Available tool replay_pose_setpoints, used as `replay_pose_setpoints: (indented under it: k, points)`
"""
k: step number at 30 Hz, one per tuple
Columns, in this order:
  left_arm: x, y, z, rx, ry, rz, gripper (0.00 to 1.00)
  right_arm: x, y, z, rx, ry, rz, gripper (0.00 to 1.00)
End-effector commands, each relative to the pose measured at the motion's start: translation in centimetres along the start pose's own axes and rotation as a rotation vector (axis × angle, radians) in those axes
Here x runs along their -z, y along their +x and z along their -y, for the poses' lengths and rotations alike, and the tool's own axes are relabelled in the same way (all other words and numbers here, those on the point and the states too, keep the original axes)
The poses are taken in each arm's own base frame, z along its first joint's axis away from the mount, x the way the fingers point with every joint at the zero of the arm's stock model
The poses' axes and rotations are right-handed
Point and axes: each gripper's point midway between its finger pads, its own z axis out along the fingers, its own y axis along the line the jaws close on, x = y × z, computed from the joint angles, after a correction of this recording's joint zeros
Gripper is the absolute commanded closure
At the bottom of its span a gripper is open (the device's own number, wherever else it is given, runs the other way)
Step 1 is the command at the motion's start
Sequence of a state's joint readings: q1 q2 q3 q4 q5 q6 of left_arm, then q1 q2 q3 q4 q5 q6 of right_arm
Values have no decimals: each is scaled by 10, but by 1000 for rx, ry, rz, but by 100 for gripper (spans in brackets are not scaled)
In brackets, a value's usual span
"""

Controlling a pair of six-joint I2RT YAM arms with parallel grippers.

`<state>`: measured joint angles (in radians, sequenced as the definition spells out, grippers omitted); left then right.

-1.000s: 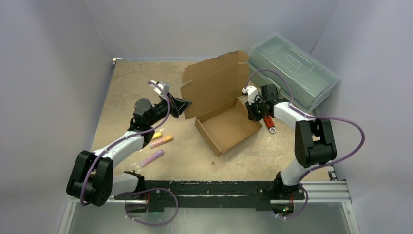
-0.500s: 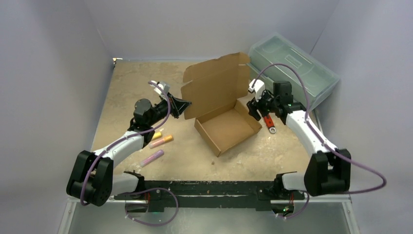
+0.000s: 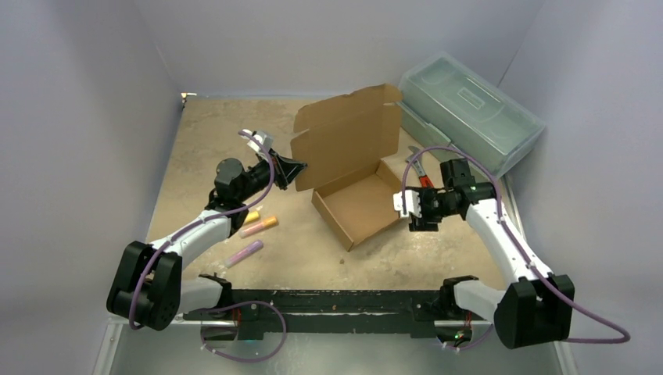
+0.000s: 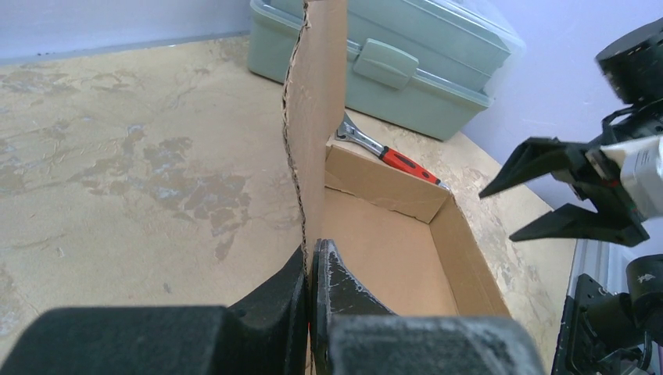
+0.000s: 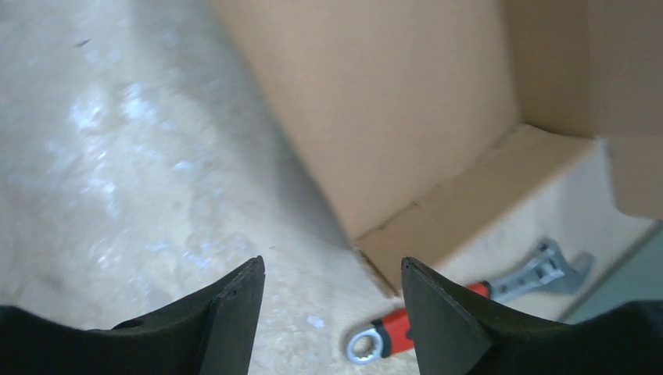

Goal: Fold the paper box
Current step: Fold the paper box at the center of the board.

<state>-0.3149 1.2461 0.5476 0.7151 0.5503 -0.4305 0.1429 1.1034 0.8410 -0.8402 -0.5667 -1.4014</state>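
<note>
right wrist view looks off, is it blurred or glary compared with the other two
Right wrist: paper box smeared soft, pale glare patches on the table. Left wrist: left gripper near the lens is soft, red-handled wrench crisp. Top external: even light, faint shadows.

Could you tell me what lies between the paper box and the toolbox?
A red-handled wrench, beside the paper box, shown in the left wrist view.

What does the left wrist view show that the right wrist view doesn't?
Left wrist only: the left claw shut on the upright lid edge of the paper box, plus the box's inside floor. Right wrist only: the box's outer walls at a corner and the ring end of the wrench. Both: the box, the red-handled wrench beside it, the open right claw.
</note>
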Motion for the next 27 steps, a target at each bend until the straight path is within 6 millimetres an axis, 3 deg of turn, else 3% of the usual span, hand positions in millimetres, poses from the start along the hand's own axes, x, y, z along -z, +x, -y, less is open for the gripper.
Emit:
replay_pose_setpoints:
  k: [1, 13, 22, 27]
  points:
    - [-5, -19, 8, -46, 33, 41, 100, 2, 1, -36, 232, -203, 23, 33]
    - [-7, -17, 11, -37, 49, 32, 100, -35, 45, 12, 212, -136, -115, 46]
    - [-8, -16, 14, -34, 60, 29, 100, -34, 28, 26, 205, -118, -51, 55]
    - [-10, -12, 16, -23, 73, 17, 100, -39, 27, 45, 151, -54, -52, 61]
